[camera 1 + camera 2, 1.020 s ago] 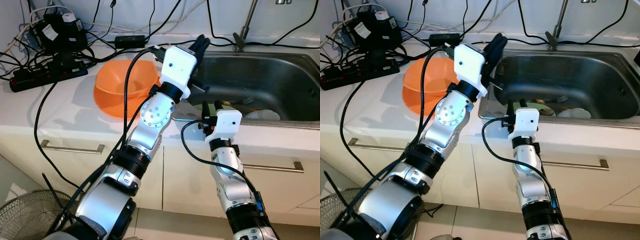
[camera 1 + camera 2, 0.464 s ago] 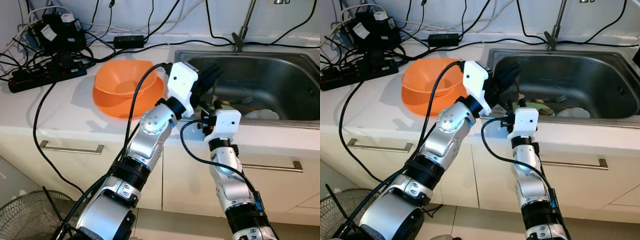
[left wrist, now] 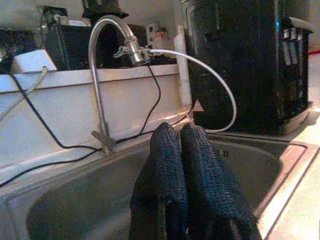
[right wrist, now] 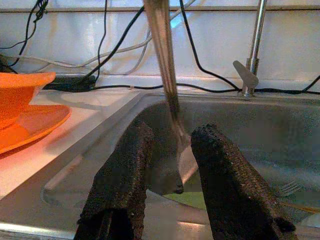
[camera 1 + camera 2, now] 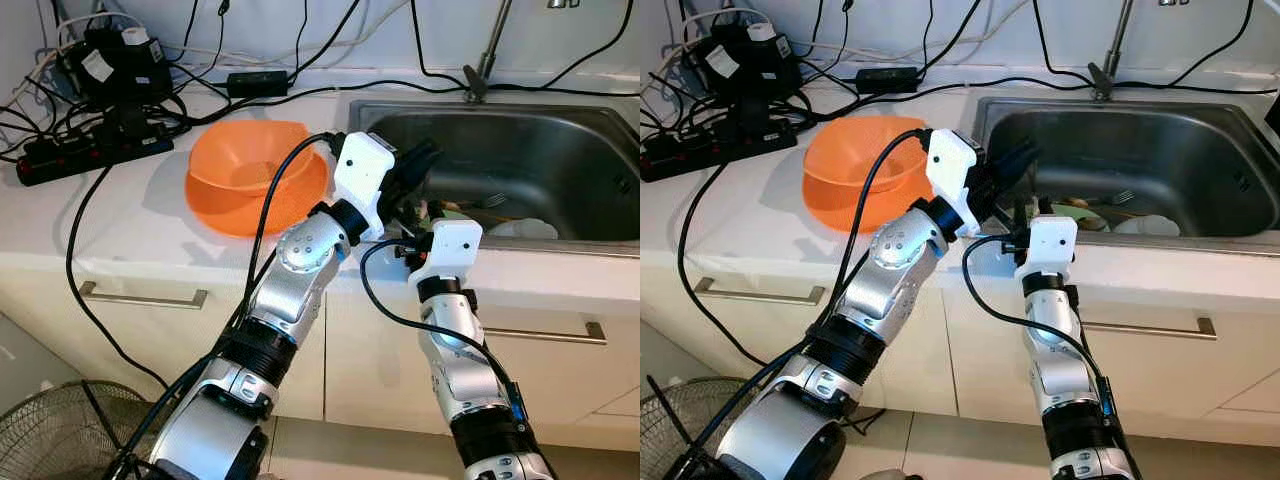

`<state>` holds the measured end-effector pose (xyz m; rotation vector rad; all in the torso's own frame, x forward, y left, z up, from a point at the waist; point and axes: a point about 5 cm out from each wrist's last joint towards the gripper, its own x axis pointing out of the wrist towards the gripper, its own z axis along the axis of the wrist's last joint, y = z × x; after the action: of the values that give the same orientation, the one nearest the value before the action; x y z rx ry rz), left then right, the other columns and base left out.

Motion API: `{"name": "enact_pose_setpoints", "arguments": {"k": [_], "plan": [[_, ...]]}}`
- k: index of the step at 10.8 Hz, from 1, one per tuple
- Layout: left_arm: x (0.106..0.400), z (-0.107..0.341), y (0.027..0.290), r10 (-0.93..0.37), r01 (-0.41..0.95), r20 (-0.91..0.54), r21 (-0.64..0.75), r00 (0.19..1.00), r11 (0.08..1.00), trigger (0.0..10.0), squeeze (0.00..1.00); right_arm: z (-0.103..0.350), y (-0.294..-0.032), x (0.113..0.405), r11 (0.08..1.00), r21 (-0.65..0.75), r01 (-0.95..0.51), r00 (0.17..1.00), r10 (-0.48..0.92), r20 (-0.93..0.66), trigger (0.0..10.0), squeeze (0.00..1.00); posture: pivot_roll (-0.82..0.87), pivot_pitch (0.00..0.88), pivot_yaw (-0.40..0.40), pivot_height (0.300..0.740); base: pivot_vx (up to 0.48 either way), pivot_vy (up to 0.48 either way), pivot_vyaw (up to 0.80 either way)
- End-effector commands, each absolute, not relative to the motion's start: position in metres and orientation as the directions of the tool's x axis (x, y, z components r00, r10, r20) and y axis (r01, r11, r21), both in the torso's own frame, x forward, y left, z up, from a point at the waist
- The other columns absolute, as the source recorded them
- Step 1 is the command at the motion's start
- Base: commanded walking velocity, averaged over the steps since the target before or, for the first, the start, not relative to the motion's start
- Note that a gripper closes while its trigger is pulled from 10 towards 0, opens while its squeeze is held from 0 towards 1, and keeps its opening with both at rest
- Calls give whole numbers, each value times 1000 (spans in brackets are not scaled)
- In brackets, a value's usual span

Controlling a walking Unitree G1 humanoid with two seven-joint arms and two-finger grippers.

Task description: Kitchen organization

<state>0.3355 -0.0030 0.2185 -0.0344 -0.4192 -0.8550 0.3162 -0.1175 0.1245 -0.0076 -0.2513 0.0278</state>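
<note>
Sink [image 5: 560, 150]: fork [image 5: 490, 202], white dish [image 5: 528, 229]. Left pincer [image 3: 186, 150] closed on spoon's upper end; right pincer [image 4: 167, 137] parted around spoon [image 4: 165, 75].

The white countertop [image 5: 130, 225] carries an orange bowl [image 5: 245, 160] on an orange plate [image 5: 260, 205], beside tangled cables [image 5: 110, 90].

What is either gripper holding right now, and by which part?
Right gripper is open; a metal utensil stands in the gap, not gripped by it. Left gripper is shut; it pinches the utensil's upper end.
</note>
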Motion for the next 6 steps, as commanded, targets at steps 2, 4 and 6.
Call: {"name": "enact_pose_setpoints", "arguments": {"k": [2,4,6], "plan": [[337,219,2,-711,717,369,150,599,681,10000,0,119,-118,316,1000,-11,-20,976,22,219,10000,0,48,0,71,740,0,0,0],[335,211,1,-745,747,329,150,580,647,10000,0,124,-119,319,1000,-11,-14,972,16,234,10000,0,47,0,69,740,0,0,0],[333,209,-1,-756,760,325,145,568,633,10000,0,127,-117,320,1000,-7,-18,970,19,242,10000,0,47,0,68,740,0,0,0]]}}
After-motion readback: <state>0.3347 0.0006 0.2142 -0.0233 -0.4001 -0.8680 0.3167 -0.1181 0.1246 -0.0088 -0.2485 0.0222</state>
